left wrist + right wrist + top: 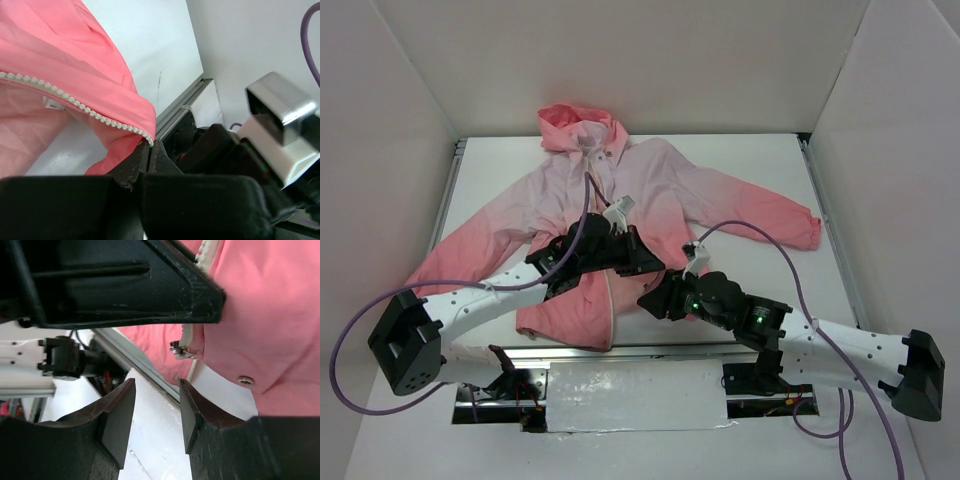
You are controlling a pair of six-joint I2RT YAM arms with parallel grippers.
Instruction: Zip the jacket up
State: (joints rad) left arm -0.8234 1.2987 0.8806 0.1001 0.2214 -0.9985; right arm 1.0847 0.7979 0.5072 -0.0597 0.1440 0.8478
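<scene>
The pink jacket (660, 190) lies spread on the white table, hood at the far side, front partly open at the hem. My left gripper (652, 266) rests over the lower front. In the left wrist view its jaws (150, 150) are shut on the coral hem corner, where the row of pale zipper teeth (75, 102) ends. My right gripper (645, 300) sits just in front of it, open and empty. In the right wrist view (157, 410) the metal zipper slider (181, 350) hangs just beyond its fingertips, under the left gripper's black finger (125, 285).
A metal rail (620, 352) runs along the table's near edge, close under both grippers. White walls enclose the table on three sides. Purple cables loop over both arms. A metal snap (245, 381) sits on the hem beside the slider.
</scene>
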